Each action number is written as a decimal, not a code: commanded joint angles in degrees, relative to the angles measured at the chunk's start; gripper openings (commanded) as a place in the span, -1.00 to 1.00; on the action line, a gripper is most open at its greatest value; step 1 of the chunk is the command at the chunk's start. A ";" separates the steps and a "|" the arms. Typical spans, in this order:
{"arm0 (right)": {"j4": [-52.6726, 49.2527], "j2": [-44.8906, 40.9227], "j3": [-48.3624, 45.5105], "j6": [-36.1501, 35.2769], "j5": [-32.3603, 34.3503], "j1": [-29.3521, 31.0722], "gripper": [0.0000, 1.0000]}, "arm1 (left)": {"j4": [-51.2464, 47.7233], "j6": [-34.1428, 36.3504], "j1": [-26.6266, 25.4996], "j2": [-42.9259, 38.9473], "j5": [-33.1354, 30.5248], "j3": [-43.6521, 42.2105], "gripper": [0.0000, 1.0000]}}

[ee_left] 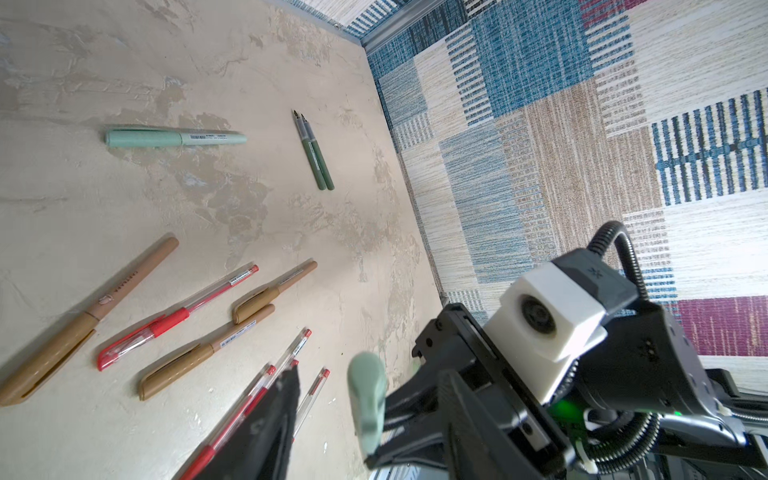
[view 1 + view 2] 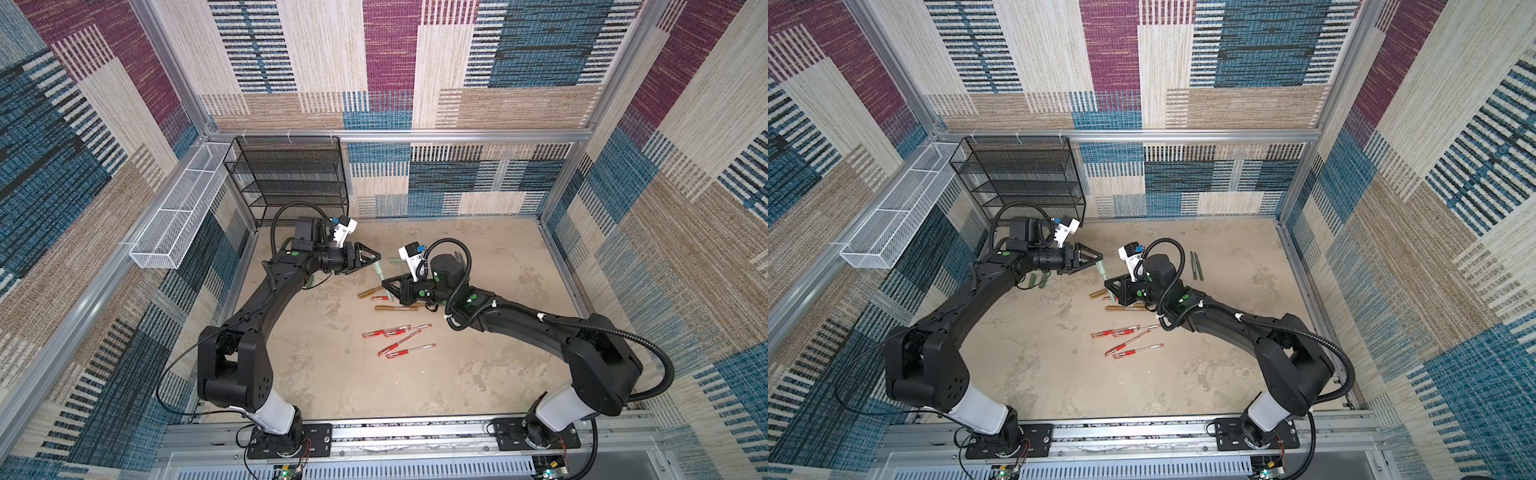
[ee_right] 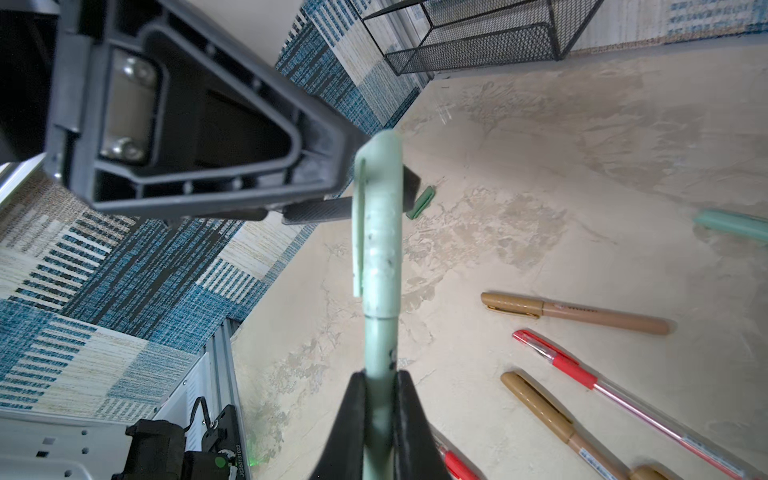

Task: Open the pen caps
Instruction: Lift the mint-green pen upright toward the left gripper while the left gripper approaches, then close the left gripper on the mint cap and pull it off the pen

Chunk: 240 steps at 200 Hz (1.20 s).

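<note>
Hanging over the table [image 2: 332, 374] between the 2 arms is the mint pen [image 3: 379, 345], lifted off the surface around the middle, a bit toward the back, in both top views. The right gripper [image 3: 380, 384] is clamped tight on the barrel, well back from the seam, so the mint cap [image 3: 378, 224] sticks out free w/ its clip [image 3: 358, 232] running down 1 side. The left gripper [image 2: 378, 254] has its jaws either side of the cap's rounded end. From the left wrist view 1 finger [image 1: 270, 424] sits visibly clear of the cap, so I'd call it partly open & not gripping yet. Handling: light, rigid plastic, smooth & round, so prob. slippery under flat pads. The cap looks like a friction fit, needing a firm straight pull along the pen's axis. Best hold is the plain cap wall at mid-length w/ pads off the clip, since that thin tab could flex or snap. A pinch right at the domed tip risks slipping off. Elsewhere 2 dark green bodies [image 1: 318, 158] lie bare, w/ the dark green caps [image 3: 420, 202] apart near the left arm. Another mint pen [image 1: 174, 138], 3 gold pens [image 1: 270, 291] & the red pens [image 2: 386, 332] lie capped on the table.
</note>
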 commanded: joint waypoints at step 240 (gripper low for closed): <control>0.46 4.80 2.81 0.46 0.23 1.84 -1.00 | -3.33 7.30 -0.82 -3.66 -3.15 -0.69 -1.00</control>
